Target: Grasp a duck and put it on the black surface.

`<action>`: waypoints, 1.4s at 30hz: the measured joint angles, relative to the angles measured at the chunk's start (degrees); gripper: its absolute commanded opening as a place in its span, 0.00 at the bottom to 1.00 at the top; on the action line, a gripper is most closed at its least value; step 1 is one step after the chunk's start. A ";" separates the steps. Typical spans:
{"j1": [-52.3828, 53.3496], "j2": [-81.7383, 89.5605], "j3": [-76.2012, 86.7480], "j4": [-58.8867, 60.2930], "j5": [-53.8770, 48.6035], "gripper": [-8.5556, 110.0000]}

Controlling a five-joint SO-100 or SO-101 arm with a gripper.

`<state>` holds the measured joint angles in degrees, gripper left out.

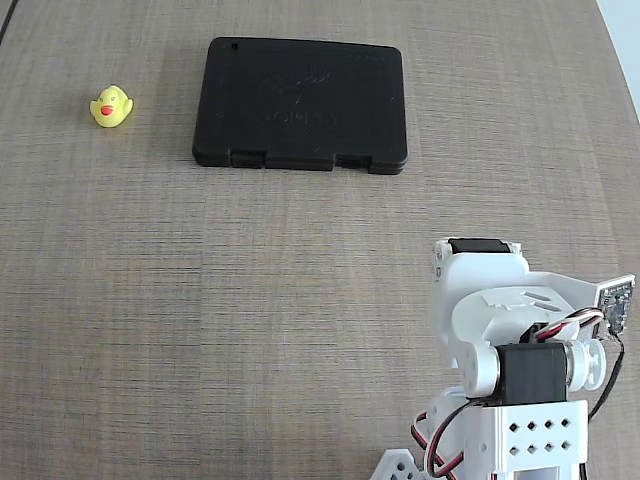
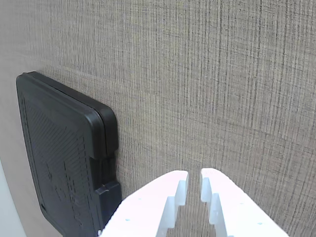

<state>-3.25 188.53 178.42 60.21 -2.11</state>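
I'm looking at a woven-looking grey-beige table, fine ribbed texture running across it. The black surface is lying flat toward the top of the fixed view, a matte plastic slab, rounded corners, notched clasps along its near long edge, faint embossed marks in the middle that I'm not managing to read. The duck is sitting on the table just off the slab's left short edge in the fixed view, apart from it, tiny, glossy yellow, rounded body, red-orange beak. I'm seeing the arm at the lower right of that view, white printed plastic, black servo blocks, red and black wires, cut off by the bottom edge. The gripper is showing there.

In the wrist view the gripper is coming in from the bottom, two white fingers nearly together, only a thin slit between them, nothing held. The slab is filling the left side, partly cropped. The duck isn't showing in this view.
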 measured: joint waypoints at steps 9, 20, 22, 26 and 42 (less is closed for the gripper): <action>-8.96 -24.26 -24.43 -3.78 0.00 0.28; -25.05 -76.46 -66.27 -4.13 0.00 0.37; -28.39 -85.43 -73.48 -4.13 0.00 0.36; -34.37 -101.87 -87.01 -4.13 0.00 0.35; -44.82 -144.05 -123.84 -4.13 0.00 0.35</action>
<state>-48.08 44.47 54.58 56.07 -2.11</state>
